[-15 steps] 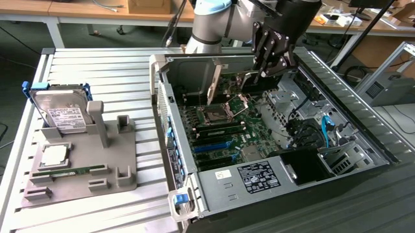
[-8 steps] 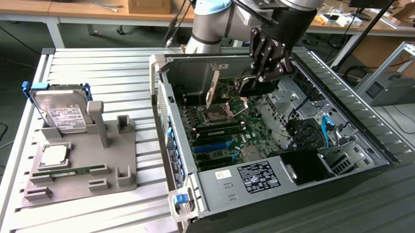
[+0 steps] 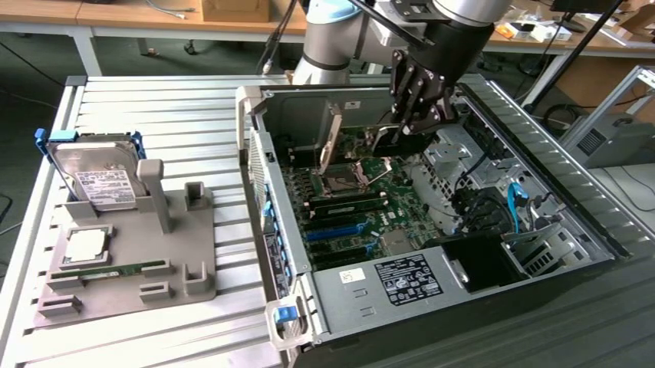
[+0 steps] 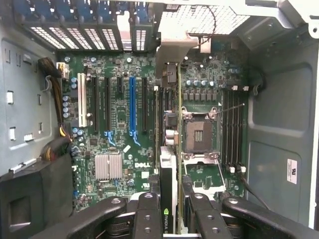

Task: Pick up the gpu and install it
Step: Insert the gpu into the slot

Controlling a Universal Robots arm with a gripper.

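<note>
1. Claw (image 4: 170, 200): closed to a narrow gap on the graphics card (image 4: 169, 164), with one finger (image 4: 147, 211) pressed to each flat side.
2. Graphics card: held on edge, in line with the claw. Its silver bracket (image 4: 174, 42) points toward the rear wall of the computer case (image 3: 573, 176), where the row of blue slot tabs (image 4: 107, 12) sits. A small green logo shows on the card edge between the fingers.
3. Position: in the exterior view the claw (image 3: 394, 138) is inside the open case, above the motherboard (image 4: 117, 129). In the wrist view the card lies over the strip between the expansion slots and the empty processor socket (image 4: 199, 134). The long blue slot (image 4: 132, 107) is uncovered, off to one side of the card. Whether the card's lower edge touches the board cannot be told.
4. Case: lies on its side on the slatted worktop (image 3: 153, 107), open side up.
5. Grey parts holder (image 3: 133, 268): on the worktop at the exterior view's left, well apart from the claw. It carries a silver hard drive (image 3: 97, 180) with a white label and a slim green memory stick (image 3: 113, 270).
</note>
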